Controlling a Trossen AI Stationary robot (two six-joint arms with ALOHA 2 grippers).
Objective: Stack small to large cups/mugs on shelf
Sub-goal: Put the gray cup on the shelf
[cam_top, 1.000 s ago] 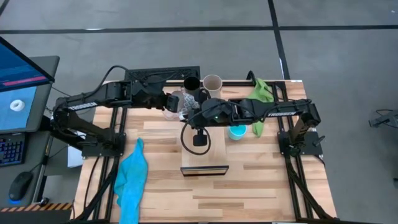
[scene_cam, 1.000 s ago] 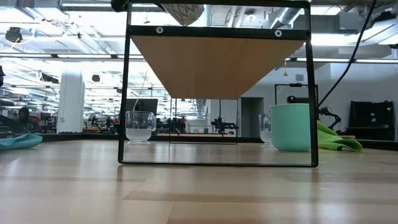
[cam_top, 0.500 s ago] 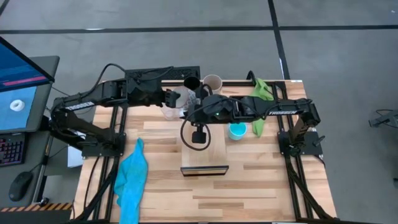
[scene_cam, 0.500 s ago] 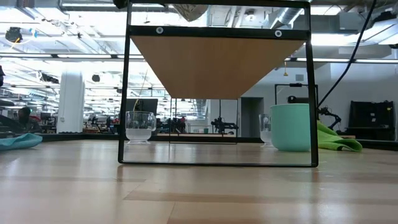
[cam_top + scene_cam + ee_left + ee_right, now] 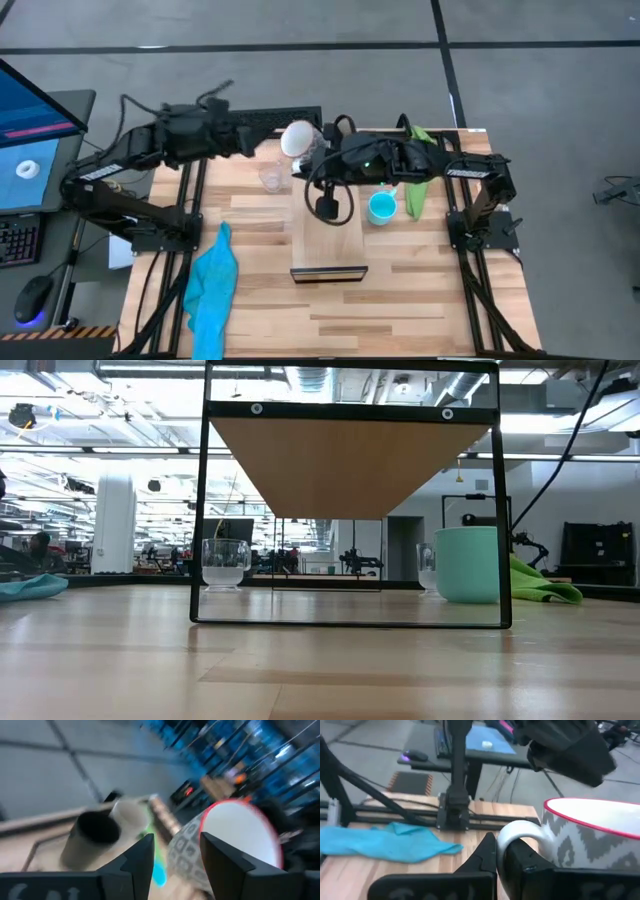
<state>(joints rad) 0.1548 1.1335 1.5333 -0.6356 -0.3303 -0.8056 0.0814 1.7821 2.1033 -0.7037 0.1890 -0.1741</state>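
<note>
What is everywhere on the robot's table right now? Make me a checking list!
Surface: wooden table with the shelf standing on it.
Job's things: white mug held in the air over the table's back; turquoise mug and glass cup on the table; black cup beside beige cup.
Clutter: blue cloth, green cloth.
Claws: right claw shut on the white mug's handle; left claw open, near the mug, not touching.
Cables: black cable arching over the left arm.
Surroundings: monitor, mouse, grey floor.
</note>
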